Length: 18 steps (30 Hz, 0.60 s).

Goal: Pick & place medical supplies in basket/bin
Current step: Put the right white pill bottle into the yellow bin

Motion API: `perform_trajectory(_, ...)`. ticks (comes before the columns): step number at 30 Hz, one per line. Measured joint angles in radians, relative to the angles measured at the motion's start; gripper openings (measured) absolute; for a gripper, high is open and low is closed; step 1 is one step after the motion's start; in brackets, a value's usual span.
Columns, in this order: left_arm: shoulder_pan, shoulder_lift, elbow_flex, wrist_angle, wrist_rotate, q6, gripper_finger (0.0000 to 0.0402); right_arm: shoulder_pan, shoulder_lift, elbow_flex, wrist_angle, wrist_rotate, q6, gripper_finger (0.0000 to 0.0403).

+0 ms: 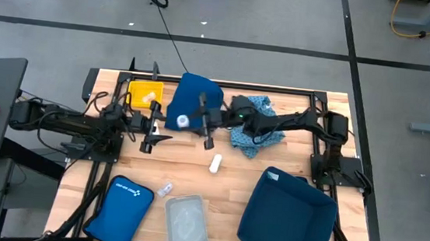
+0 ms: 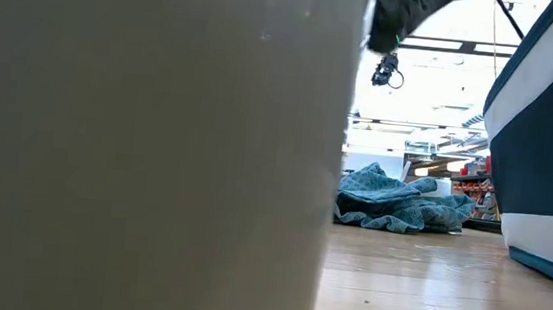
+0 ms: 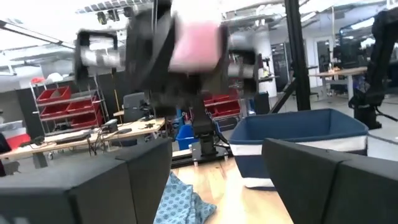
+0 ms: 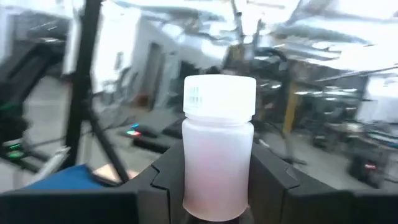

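My right gripper (image 1: 193, 122) reaches from the table's right to above the dark blue cloth (image 1: 198, 95) near the far edge. It is shut on a translucent white bottle (image 4: 217, 149) with a white ribbed cap (image 1: 182, 121). My left gripper (image 1: 154, 131) is open and faces it from the table's left; in its wrist view the bottle (image 3: 196, 37) is a blurred pinkish shape. A white roll (image 1: 215, 164) and a small clear vial (image 1: 165, 189) lie on the bare wood. My right gripper pinches the bottle's lower body (image 4: 217, 193) between its two fingers (image 4: 168, 180), one on each side. The fingers run level, pointing to the table's left, and the bottle stands upright between them with its cap (image 4: 219, 93) at the top. It is lifted clear of the table.
A dark blue bin (image 1: 285, 212) stands at the near right and a clear tray (image 1: 185, 223) at the near middle, blocking most of the low view. A blue zip pouch (image 1: 126, 205) lies near left, a yellow box (image 1: 143, 93) far left, a patterned teal cloth (image 1: 256, 136) under the right arm.
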Motion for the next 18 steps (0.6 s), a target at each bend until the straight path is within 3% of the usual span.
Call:
perform_trajectory(3, 0.0, 0.001, 0.0, 0.017, -0.011, -0.036, 0.0254, -0.015, 0.0, -0.102, 0.105, 0.054, 0.031, 0.013)
perform_trajectory(7, -0.002, 0.035, 0.024, 0.015, -0.097, -0.064, 0.0254, -0.034, -0.001, -0.17, 0.116, 0.063, 0.042, 0.013)
perform_trajectory(18, -0.002, 0.232, 0.177, 0.051, -0.081, 0.0, 0.0255, -0.052, -0.003, -0.18, 0.048, 0.066, 0.034, 0.013)
